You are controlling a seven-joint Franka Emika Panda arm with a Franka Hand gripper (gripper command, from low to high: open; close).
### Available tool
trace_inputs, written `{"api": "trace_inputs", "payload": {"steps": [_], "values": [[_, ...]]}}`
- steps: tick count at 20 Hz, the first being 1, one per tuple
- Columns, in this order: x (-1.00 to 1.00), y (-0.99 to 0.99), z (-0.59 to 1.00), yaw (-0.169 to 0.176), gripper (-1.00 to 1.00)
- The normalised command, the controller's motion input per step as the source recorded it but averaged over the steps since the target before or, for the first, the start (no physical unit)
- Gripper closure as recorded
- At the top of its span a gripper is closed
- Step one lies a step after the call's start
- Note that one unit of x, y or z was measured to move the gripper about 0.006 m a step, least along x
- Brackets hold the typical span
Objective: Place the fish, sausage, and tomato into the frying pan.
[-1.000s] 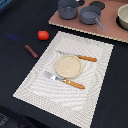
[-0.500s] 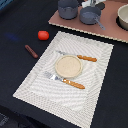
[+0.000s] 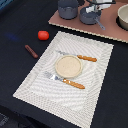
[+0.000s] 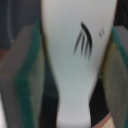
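Observation:
My gripper (image 3: 96, 6) is at the far edge of the exterior view, just above the frying pan (image 3: 89, 18), a dark-grey round pan with a straight handle. In the wrist view the white fish (image 4: 75, 65), with black marks on it, fills the gap between my green-edged fingers (image 4: 25, 80), so the gripper is shut on it. The red-orange tomato (image 3: 43, 35) lies on the dark table at the exterior view's left. The dark red-brown sausage (image 3: 31, 51) lies a little nearer than the tomato.
A deeper grey pot (image 3: 67, 8) stands beside the pan on a brown board (image 3: 75, 25). A pale bowl (image 3: 123, 17) is at the board's right. A striped placemat (image 3: 45, 85) holds a tan plate (image 3: 67, 66), a knife (image 3: 79, 57) and a fork (image 3: 66, 81).

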Motion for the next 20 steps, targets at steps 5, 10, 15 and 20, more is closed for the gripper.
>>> {"api": "trace_inputs", "payload": {"steps": [5,10,15,20], "values": [[-0.15,0.10,0.19,0.004,-1.00],[-0.60,-0.48,0.27,-0.006,-1.00],[-0.68,-0.62,0.25,-0.004,-1.00],[-0.68,-0.62,0.25,-0.010,-1.00]]}}
